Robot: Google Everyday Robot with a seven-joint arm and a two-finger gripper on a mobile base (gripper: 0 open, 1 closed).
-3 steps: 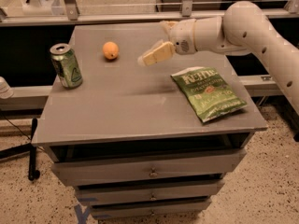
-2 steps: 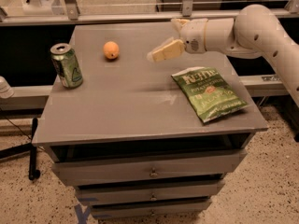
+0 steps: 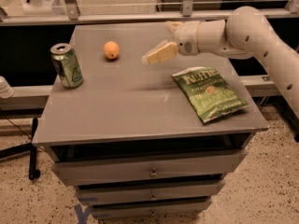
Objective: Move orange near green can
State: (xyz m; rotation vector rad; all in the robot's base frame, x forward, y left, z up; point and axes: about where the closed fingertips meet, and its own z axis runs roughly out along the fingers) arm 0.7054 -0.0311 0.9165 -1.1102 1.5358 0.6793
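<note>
Space separated the orange (image 3: pixel 111 50) from the green can (image 3: pixel 67 65). The fruit sat toward the far side of the cabinet top (image 3: pixel 126 111), and the can stood upright to its left and a little nearer, close to the left edge. The gripper (image 3: pixel 156 43) hung above the surface just right of the orange, reaching in from the right on its pale arm (image 3: pixel 247 31). Its two yellowish prongs were apart and held nothing, a stance that probably suited closing on the fruit from that side. A green chip bag (image 3: pixel 209 93) lay flat at the near right, off the line between fruit and can. Nothing stood between orange and can. Because the can was so near the edge, a set-down on its right or far side looked safer, since a round fruit might roll.
</note>
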